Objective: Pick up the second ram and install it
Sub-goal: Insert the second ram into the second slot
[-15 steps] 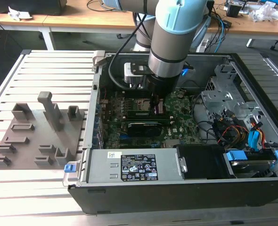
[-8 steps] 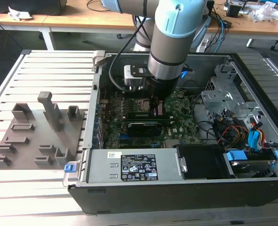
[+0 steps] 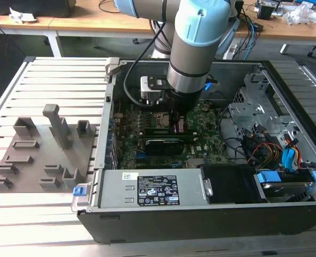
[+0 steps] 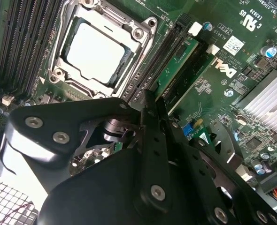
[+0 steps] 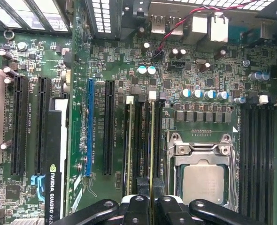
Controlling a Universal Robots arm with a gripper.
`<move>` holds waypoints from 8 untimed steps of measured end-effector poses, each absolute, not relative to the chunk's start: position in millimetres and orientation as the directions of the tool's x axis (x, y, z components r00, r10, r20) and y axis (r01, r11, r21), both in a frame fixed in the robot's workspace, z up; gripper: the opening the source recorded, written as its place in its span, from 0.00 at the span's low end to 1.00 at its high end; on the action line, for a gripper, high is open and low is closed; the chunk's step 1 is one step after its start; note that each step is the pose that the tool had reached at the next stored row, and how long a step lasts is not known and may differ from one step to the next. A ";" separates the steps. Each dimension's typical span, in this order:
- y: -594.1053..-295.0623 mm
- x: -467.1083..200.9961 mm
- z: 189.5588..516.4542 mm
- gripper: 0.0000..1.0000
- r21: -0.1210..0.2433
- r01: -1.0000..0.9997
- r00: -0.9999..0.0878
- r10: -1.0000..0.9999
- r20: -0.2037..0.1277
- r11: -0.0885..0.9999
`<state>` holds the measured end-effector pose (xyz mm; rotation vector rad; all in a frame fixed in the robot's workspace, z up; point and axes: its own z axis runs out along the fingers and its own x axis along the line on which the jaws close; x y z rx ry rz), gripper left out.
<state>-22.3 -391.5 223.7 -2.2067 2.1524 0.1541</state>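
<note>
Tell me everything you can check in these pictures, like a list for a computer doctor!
Surface: a slatted metal table bears an open computer case.
Job's things: the second ram stands on edge in a slot beside the CPU socket.
Clutter: a grey fixture plate lies on the table at the exterior view's left.
Hand: the hand is down inside the case, closed on the second ram's middle.
Cables: a black cable loops beside the arm; coloured wires lie in the case.
Surroundings: wooden desks stand behind the table.
</note>
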 end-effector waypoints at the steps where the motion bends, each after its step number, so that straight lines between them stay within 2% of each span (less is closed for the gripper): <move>1: -391.5 -22.3 223.7 0.14 0.030 -0.999 0.023 -0.994 -0.110 -0.026; 8: -390.9 -19.4 224.4 0.14 0.031 -0.999 0.019 -0.994 -0.110 -0.022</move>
